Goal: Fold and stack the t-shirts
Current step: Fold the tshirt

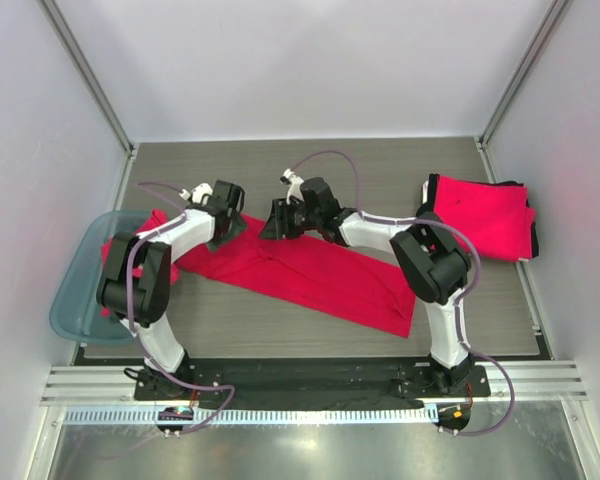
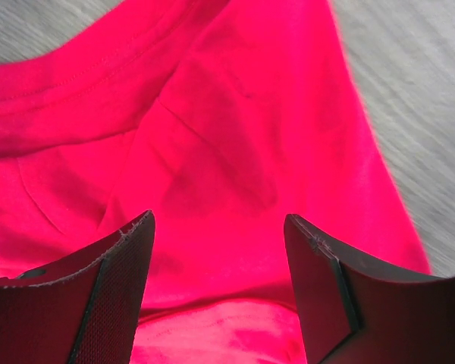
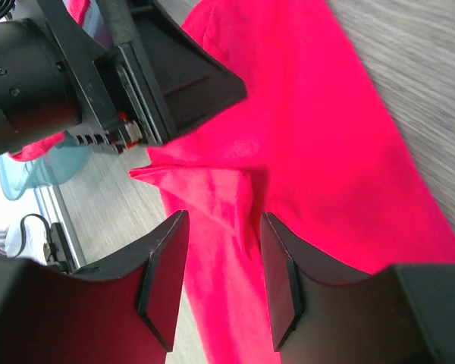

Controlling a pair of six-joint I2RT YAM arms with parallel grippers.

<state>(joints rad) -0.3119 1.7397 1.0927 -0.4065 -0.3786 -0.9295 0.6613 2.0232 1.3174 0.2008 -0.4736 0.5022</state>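
The left tool [image 2: 220,292] is spread wide, low over red cloth, with nothing between its fingers but the fabric beneath. The right tool [image 3: 221,280] is also parted, though less so, and a raised pleat of cloth runs into its gap; I judge it has not yet closed on that pleat. The two tools sit just beside each other over the far edge of the shirt [image 1: 320,275], towards its left end. The shirt lies on the bench [image 1: 380,170] as a long, loosely doubled strip. Its long axis runs on a diagonal from far-left, by the bin [image 1: 75,300], down to near-right in front of the right arm's base. I cannot tell which end is the neck; a stitched seam shows in the left wrist view, but it could be a hem or a collar. A folded stack [image 1: 485,215] of red rests well apart at the far right. The step in hand looks like taking hold of the far edge to fold it. To do it well, each tool should bite one clean edge rather than a bunched pleat. The two grips should be spaced out along the strip and lifted together, so the cloth carries over flat and square to its long axis.
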